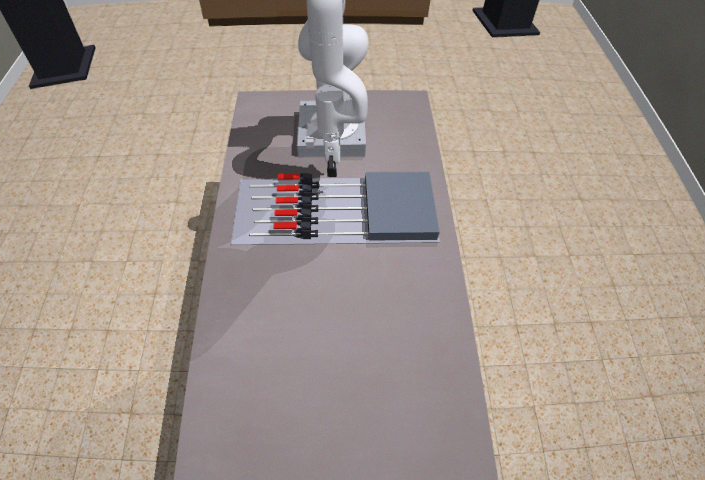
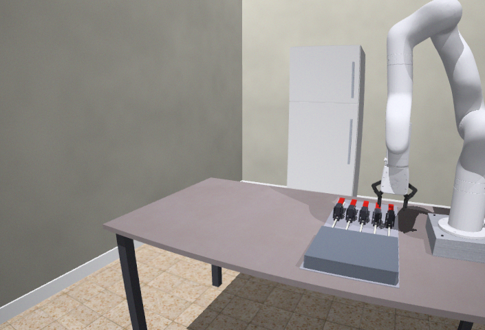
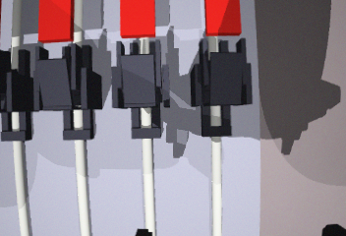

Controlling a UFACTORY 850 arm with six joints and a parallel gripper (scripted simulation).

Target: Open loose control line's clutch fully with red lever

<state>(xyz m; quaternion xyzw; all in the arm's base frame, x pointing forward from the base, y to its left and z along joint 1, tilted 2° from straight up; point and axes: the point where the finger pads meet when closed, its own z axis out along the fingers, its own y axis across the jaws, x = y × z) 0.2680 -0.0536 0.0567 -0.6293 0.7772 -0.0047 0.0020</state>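
Five white control lines [image 1: 338,208] run side by side over a pale plate into the grey console [image 1: 401,204]. Each passes through a black clutch [image 1: 306,207] with a red lever [image 1: 286,200] lying flat along it. My gripper [image 1: 331,166] is open and empty, low over the line nearest the arm's base [image 1: 338,184], between its clutch and the console. In the exterior view the gripper [image 2: 393,200] hangs just on the console side of the clutches [image 2: 363,214], above lever height. In the wrist view the fingertips straddle the rightmost line [image 3: 216,187] below its clutch [image 3: 222,86]; the red levers [image 3: 138,19] are cut off at the top.
The arm's base block [image 1: 330,135] stands just behind the plate. The console [image 2: 353,252] sits at one end of the lines. A white fridge [image 2: 325,116] stands behind the table. The plate's edge [image 1: 285,237] faces the long front part of the table.
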